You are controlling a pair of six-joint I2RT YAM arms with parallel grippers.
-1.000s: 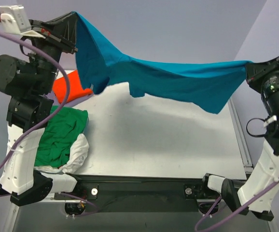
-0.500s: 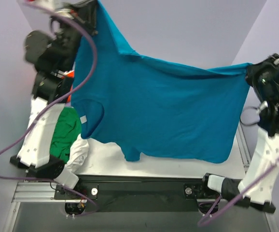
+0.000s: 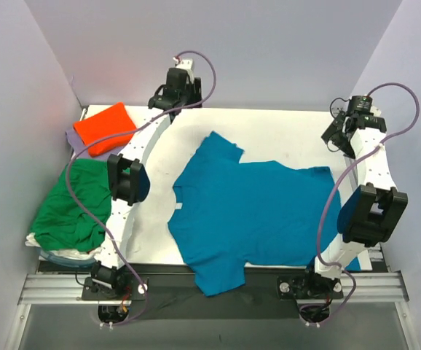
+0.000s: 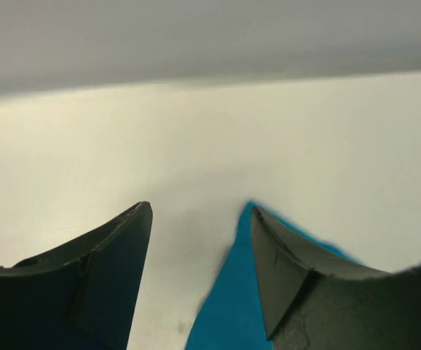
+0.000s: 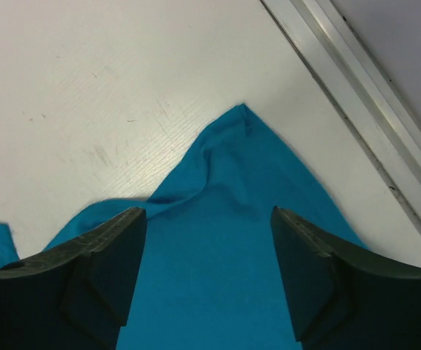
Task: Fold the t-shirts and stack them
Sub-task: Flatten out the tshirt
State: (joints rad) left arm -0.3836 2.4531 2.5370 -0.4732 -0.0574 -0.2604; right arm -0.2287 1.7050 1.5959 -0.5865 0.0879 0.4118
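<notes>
The white surface [image 3: 283,131] filled the floor of a small booth with plain pale lavender-grey walls on the left, far and right sides. A metal rail [image 3: 218,290] ran along its near edge and another [image 5: 356,95] along its right edge.

The teal-blue t-shirt [image 3: 258,211] lay spread flat in the middle of the surface, neck to the left, hem to the right, one sleeve pointing far and the other hanging over the near edge.

At the far left the orange t-shirt [image 3: 105,125] sat folded on the lavender t-shirt [image 3: 72,138]. Nearer, the green t-shirt [image 3: 68,208] lay crumpled on top of the white t-shirt [image 3: 39,239].

The left arm [image 3: 127,182] stretched from near to far between the green pile and the teal-blue shirt. The right arm [image 3: 371,211] ran along the right edge, covering the shirt's near right corner.

The left fingers [image 4: 108,262] stood apart, holding nothing, over the tip of the far sleeve. The right fingers [image 5: 101,255] were likewise parted and empty above the far hem corner.
</notes>
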